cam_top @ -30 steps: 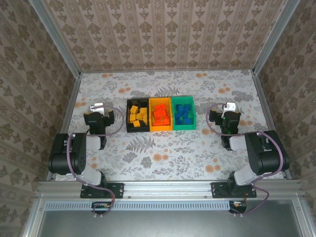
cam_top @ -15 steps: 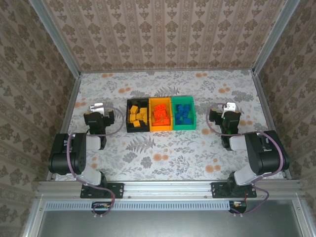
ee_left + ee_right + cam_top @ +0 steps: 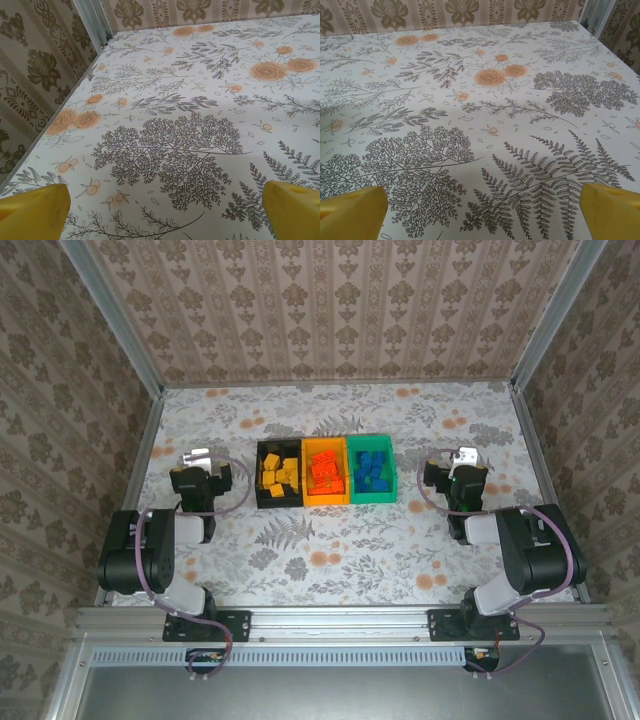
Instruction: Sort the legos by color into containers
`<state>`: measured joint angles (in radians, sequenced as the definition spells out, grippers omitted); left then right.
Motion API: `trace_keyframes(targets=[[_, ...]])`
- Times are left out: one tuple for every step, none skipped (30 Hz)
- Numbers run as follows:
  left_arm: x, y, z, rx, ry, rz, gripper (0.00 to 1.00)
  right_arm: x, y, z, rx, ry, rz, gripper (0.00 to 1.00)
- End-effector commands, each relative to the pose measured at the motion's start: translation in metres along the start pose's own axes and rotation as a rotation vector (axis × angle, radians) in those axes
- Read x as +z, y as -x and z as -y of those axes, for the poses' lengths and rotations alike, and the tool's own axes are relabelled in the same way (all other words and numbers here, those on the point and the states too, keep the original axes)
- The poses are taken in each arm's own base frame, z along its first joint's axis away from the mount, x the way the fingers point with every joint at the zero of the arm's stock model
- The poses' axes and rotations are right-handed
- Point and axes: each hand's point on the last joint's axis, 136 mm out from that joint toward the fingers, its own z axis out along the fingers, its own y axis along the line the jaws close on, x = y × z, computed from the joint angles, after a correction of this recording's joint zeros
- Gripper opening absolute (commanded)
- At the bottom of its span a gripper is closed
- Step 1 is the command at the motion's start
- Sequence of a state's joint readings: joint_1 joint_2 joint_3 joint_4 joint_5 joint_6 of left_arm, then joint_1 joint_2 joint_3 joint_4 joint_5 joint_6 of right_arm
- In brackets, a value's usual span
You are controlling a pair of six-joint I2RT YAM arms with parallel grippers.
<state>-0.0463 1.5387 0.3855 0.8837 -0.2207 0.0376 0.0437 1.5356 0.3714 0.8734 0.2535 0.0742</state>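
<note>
Between the left gripper and the right gripper, well apart from either: black bin nearest the left one, holding yellow-orange bricks; yellow-orange bin midway, holding red-orange bricks; green bin nearest the right one, holding blue bricks. One colour per bin, so probably sorted. Jaws of both spread wide, nothing between them, low over the patterned table. Likely light, rigid, slick plastic; best pinched across two flat opposite sides

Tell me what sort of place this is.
Probably a lab test cell for robot trials, not a home: left arm and right arm bolted to an aluminium rail, wallpaper panels boxing in a floral table, joined bins of sorted legos.
</note>
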Motion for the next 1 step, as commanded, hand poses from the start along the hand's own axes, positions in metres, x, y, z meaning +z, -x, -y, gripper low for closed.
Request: trace_keyframes(targets=[[-0.0003, 0.0035, 0.0046, -0.012, -0.017, 0.019, 1.0, 0.0002, 0.0142, 0.0008, 0.015, -0.007, 0.046, 1.0]])
